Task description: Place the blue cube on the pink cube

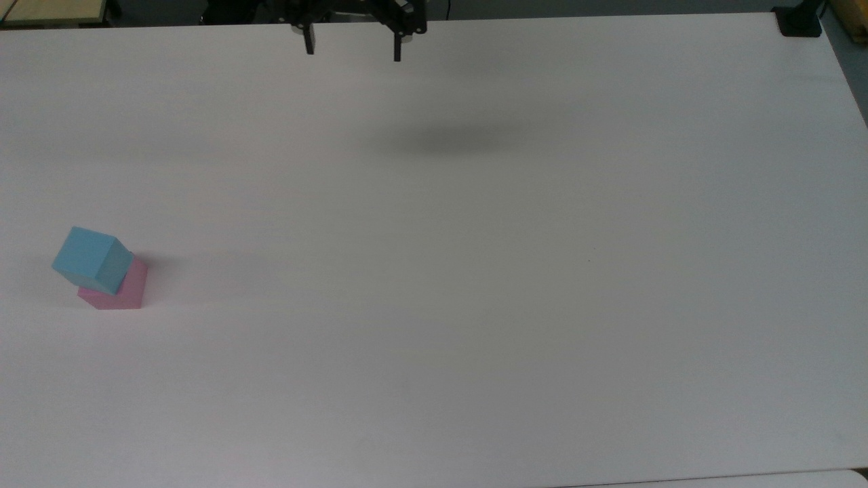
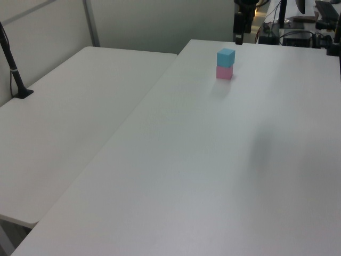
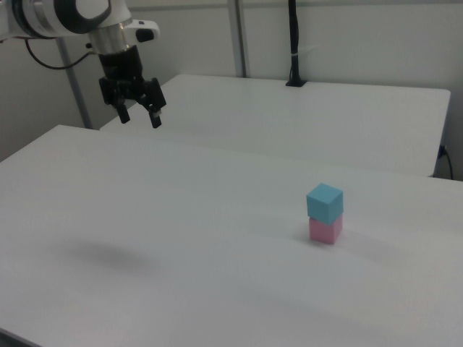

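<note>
I see the blue cube (image 3: 324,202) stacked on the pink cube (image 3: 325,230), slightly twisted, near the top view's left edge of the white table (image 1: 475,285). My gripper (image 3: 139,118) hangs high, well apart from the stack, fingers spread and holding nothing

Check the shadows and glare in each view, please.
Top view: soft dark shadow on the table below the gripper, none harsh. Right view: faint shadow at lower left, blue cube evenly lit. Left view: dim smudge of shadow at right; no glare.
</note>
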Available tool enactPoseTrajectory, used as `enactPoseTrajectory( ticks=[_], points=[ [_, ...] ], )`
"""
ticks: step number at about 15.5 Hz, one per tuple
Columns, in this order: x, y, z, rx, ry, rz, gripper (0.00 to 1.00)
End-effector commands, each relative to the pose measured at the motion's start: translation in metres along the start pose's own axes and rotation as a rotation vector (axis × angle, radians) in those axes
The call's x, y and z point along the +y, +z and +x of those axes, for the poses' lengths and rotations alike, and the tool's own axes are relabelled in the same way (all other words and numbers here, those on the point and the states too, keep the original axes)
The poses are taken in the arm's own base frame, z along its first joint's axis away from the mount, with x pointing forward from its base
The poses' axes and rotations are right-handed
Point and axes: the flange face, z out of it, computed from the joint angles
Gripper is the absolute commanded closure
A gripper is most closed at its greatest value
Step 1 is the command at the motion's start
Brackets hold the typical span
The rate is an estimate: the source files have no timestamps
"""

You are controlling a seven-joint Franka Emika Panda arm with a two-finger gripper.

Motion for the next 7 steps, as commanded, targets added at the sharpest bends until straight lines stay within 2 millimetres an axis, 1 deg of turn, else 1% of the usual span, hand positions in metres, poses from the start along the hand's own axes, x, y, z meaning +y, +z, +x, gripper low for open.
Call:
enactPoseTrajectory(
  ticks=[1, 4, 7],
  points=[
    [-0.0135, -0.0018, -0.0153, -0.023, 0.02, -0.014, 0.0],
    [-0.0156, -0.0008, -0.0162, -0.029, 0.017, -0.017, 0.0],
    [-0.0097, -0.0011, -0.0155, -0.029, 0.018, -0.016, 0.0]
  ],
)
